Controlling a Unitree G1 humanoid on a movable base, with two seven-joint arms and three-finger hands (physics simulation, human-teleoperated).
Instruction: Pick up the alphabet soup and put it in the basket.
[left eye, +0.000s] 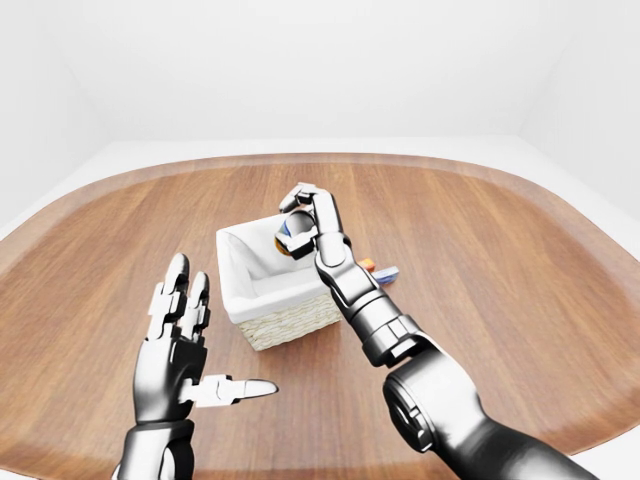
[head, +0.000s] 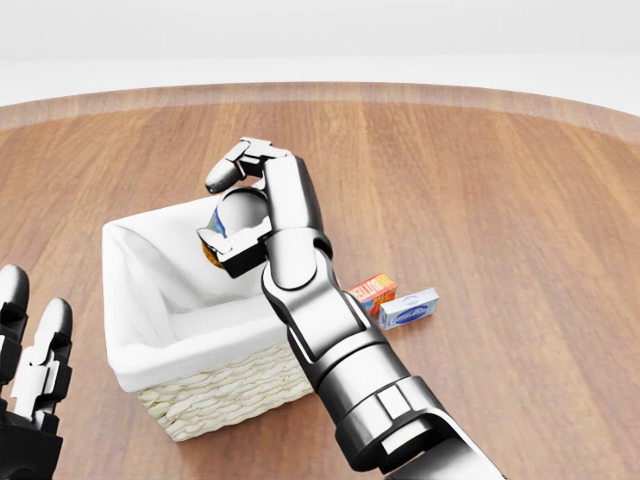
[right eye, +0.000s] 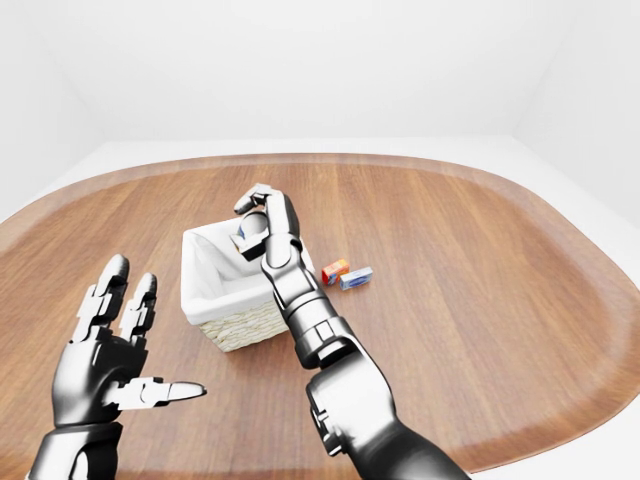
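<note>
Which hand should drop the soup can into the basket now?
The right hand. Its fingers are closed round the alphabet soup can, and in the head view it sits over the basket opening. The left hand is open, holds nothing, and is off to the basket's left.

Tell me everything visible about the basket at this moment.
The basket is a squarish, pale woven wicker box lined with white cloth folded over its rim. It stands upright on the wooden table, left of two small boxes in the head view. Its inside looks empty. The right hand, shut on the soup can, hangs over the opening near its upper right corner; the forearm crosses the right wall. Whether hand or arm touches the basket cannot be told.
</note>
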